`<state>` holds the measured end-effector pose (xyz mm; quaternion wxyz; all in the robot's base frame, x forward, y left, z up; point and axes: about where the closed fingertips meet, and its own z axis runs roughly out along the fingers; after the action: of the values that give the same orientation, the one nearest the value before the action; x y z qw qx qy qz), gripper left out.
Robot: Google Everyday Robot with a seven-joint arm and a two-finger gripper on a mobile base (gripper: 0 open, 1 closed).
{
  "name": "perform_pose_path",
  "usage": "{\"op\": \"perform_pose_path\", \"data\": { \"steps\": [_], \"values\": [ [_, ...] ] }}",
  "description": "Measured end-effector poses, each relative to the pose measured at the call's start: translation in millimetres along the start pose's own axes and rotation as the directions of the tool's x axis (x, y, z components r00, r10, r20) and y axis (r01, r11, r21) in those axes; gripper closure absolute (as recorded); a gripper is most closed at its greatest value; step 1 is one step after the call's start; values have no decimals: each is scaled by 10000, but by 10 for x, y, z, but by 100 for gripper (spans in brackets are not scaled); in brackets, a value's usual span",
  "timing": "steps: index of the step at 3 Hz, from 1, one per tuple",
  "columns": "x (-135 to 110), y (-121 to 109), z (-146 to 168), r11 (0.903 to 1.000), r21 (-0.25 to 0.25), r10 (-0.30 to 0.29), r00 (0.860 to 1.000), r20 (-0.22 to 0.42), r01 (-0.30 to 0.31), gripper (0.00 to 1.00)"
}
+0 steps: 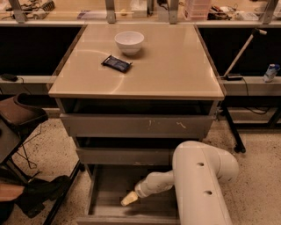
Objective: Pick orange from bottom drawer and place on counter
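The bottom drawer (105, 193) is pulled open at the foot of the grey cabinet, showing its shallow grey tray. My gripper (128, 199) reaches down into the drawer, with its pale tip low over the drawer floor near the middle. The white arm (199, 180) bends in from the lower right and covers the drawer's right part. No orange shows; it is hidden or out of view. The beige counter (167, 66) on top of the cabinet holds a white bowl (129, 41) and a dark flat packet (117, 63).
Two scuffed grey drawer fronts (136, 125) sit above the open drawer. A dark chair (19, 114) and a shoe (41, 193) are at the left. A long workbench with metal posts (109, 9) runs behind. A table leg (232, 132) stands at the right.
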<state>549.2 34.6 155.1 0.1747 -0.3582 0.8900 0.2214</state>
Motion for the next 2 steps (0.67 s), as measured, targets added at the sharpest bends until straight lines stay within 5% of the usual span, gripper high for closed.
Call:
{"op": "perform_pose_path", "data": {
  "steps": [1,2],
  "values": [
    [-37,-32,22,10000,26,25,10000,36,-25,0],
    [-37,-31,23,10000,26,25,10000,35,-25,14]
  ]
}}
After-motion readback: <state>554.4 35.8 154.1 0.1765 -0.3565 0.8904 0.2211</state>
